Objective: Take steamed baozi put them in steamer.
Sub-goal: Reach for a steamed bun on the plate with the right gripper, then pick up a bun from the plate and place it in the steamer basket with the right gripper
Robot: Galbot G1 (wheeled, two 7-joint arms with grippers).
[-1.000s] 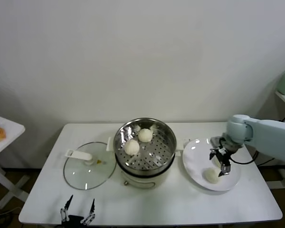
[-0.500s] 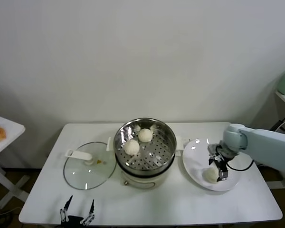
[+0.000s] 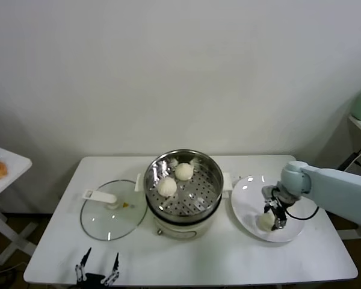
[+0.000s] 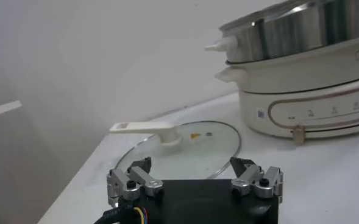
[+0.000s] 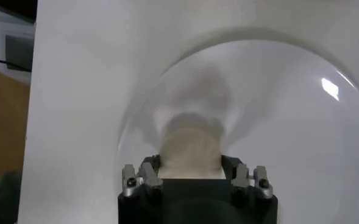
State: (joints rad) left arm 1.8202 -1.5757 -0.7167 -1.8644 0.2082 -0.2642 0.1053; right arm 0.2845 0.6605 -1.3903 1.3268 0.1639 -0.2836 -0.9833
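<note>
White dough fills the gap between my right hand's (image 3: 272, 219) fingers: the hand is down on the plate (image 3: 246, 191), which lies just right of the steamer (image 3: 183, 183), and its fingers sit on either side of a baozi (image 3: 265, 221) there, touching it as far as I can see from the right wrist view, where the bun (image 5: 190, 149) shows directly ahead of the fingertips. I read this as the hand clasping the baozi, which rests on the plate.

Two more baozi lie inside the steamer on its perforated floor, one toward the back (image 3: 183, 171) and one nearer the left wall (image 3: 166, 186), close together. The steamer stands in the middle of the surface (image 3: 289, 256).

Left of the steamer, the glass lid (image 3: 112, 217) lies flat with its white handle pointing away from the pot.

My left hand (image 3: 97, 271) is parked at the surface's front edge, forward and left of the steamer, fingers spread and gripping nothing.
</note>
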